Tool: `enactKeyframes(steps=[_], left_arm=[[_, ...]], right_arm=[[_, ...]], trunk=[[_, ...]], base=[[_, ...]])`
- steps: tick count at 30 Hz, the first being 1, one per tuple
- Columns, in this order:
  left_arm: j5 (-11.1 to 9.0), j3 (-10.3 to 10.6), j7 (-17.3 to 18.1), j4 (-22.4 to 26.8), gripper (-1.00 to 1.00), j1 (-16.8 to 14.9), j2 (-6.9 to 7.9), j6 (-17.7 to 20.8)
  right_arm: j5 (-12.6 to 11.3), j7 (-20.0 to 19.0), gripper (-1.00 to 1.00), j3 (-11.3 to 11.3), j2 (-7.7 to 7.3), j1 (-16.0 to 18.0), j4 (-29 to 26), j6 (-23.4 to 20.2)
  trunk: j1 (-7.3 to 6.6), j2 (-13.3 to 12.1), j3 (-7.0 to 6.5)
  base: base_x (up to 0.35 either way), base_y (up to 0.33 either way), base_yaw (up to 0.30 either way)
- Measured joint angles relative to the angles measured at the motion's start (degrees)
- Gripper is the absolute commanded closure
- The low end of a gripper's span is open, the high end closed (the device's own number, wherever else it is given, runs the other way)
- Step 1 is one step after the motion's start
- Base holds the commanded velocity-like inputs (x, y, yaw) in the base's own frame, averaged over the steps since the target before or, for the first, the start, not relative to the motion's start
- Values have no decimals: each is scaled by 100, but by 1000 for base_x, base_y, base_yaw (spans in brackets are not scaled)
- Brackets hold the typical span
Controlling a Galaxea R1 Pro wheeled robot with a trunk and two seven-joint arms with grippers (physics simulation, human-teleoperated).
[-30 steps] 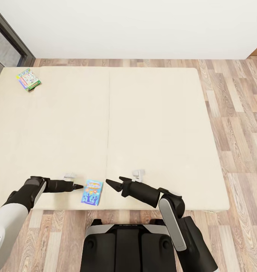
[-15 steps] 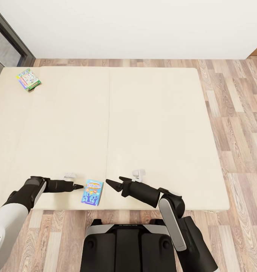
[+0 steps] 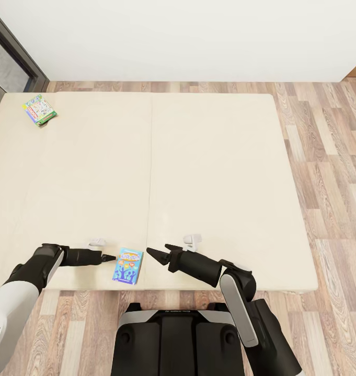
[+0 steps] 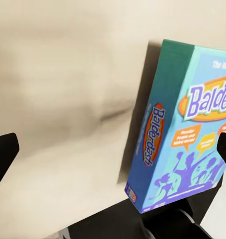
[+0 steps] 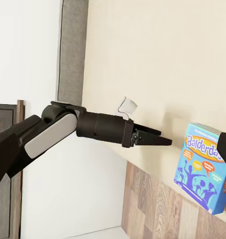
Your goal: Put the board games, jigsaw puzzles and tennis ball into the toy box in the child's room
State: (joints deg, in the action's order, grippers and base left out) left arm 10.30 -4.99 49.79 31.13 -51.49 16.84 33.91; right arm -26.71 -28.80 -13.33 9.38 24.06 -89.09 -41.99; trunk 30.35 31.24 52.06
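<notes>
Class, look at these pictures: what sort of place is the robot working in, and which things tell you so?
Probably a bedroom, likely a child's: a wide beige bed stands on a wood-plank floor by a white wall, with two board games, a blue one and a green-white one, lying on it.

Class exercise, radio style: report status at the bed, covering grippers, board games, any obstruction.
Left gripper and right gripper open, flanking the blue board game at the bed edge. Second board game at far corner. Nothing between grippers and box.
</notes>
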Motion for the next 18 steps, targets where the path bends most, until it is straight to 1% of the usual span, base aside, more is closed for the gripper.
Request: enactKeyframes(steps=[9, 11, 18], left_arm=[[2, 8, 16, 0, -100, 0, -19, 8], [1, 8, 17, 0, -100, 0, -44, 8], [10, 20, 69, 0, -100, 0, -199, 8]], right_arm=[[0, -8, -100, 0, -6, 0, 0, 0], [0, -10, -100, 0, -7, 0, 0, 0], [0, -18, -100, 0, -8, 0, 0, 0]], trunk=[[0, 0, 0], [0, 0, 0], [0, 0, 0]], base=[[0, 0, 0], [0, 0, 0], [0, 0, 0]])
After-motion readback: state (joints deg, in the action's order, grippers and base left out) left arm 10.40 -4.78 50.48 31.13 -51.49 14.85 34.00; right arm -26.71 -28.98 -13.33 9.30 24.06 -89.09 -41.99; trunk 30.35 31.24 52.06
